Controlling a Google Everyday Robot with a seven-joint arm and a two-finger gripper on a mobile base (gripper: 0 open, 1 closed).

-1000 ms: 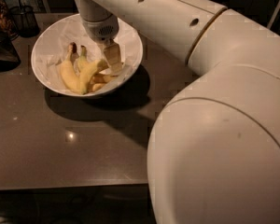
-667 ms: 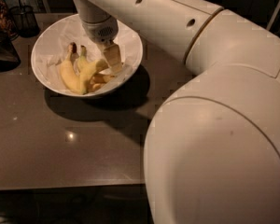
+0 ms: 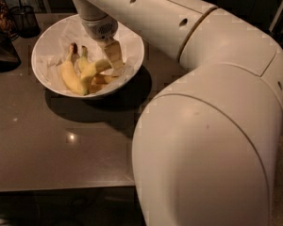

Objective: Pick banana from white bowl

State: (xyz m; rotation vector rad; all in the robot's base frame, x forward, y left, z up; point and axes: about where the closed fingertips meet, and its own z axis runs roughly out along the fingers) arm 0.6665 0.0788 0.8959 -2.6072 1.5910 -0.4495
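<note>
The claw (image 3: 114,59), at three o'clock inside the wide glossy white bowl (image 3: 41,55), is part open beside the long curved yellow banana (image 3: 96,68). Neither end is newly raised, so lifting hasn't begun.

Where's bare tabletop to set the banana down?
Bare table in front of the white bowl, to the near edge, left of the arm. Crowded: wire-mesh cup back left; claw inside the bowl among the bananas.

Cream jaws in a white bowl (image 3: 133,60) beside a yellow banana (image 3: 96,68), on a grey-brown table (image 3: 61,149).
</note>
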